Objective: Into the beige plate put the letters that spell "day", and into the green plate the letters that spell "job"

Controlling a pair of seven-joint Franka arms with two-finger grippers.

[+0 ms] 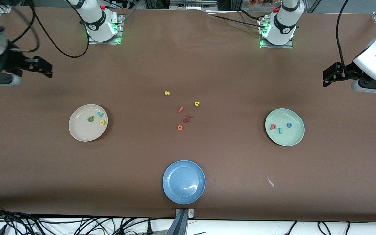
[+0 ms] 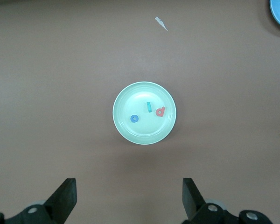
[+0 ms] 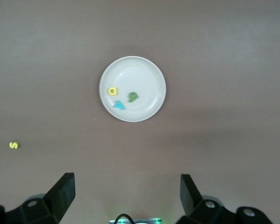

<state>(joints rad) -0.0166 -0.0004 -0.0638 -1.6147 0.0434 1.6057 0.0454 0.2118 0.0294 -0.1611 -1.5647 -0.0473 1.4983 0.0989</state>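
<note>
Both grippers spread wide, empty: left gripper point(image 1: 330, 76) at frame's right edge, right gripper point(image 1: 41, 67) upper left. Day letters point(image 1: 96, 118) lie in beige plate point(image 1: 77, 130), job letters point(image 1: 281, 127), seemingly all three, in green plate point(image 1: 294, 138). Sorting looks finished; best move is staying clear.

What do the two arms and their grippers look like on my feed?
Both arms are white with rounded segments on bases lit green, with black cables running to them. The left gripper and right gripper are black, each with two wedge-shaped fingers, below a white-grey wrist. A blue light glows beside the right wrist.
</note>
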